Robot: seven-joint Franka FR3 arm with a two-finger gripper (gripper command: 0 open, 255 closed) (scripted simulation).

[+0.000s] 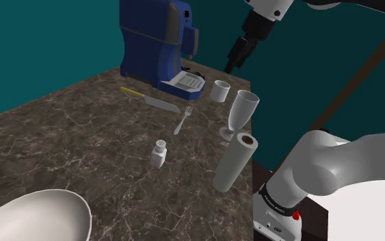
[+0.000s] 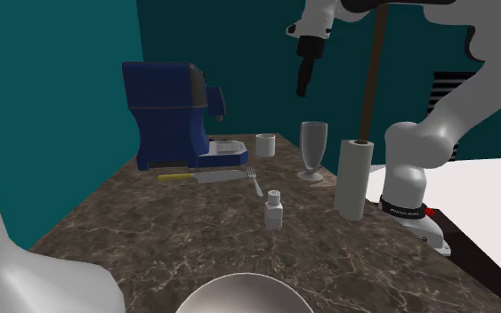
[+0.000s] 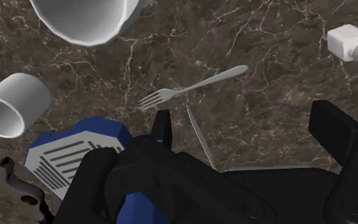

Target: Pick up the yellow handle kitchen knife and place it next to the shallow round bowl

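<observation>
White and shallow, the round bowl [image 1: 40, 216] sits at the near edge of the shoulder view, at its lower left, on the dark veined marble counter [image 1: 81, 144]. At the counter's far side stands a blue coffee machine [image 1: 150, 41] with a pale slatted drip tray. The white Franka arm [image 1: 334, 164] rises from its stand at the shoulder view's lower right and reaches over the counter. A white paper towel roll [image 1: 233, 164] stands upright at the counter's right edge near the stand. Just beyond it is a clear stemmed glass [image 1: 241, 113], and farther still a small white cup [image 1: 221, 91].

The yellow-handled kitchen knife [image 1: 151, 99] lies flat on the marble just in front of the coffee machine. Its handle points to the shoulder view's left and its blade toward the fork [image 1: 183, 120], which lies near the tip without touching it. The knife is well apart from the bowl. A small white shaker [image 1: 159, 153] stands nearer, between fork and bowl.

The black gripper [image 1: 230, 66] hangs high over the far side of the counter, above the knife. In the wrist view its 2 fingers [image 3: 163, 127] stand wide apart with nothing between them, and the knife's blade shows on the counter far below.
</observation>
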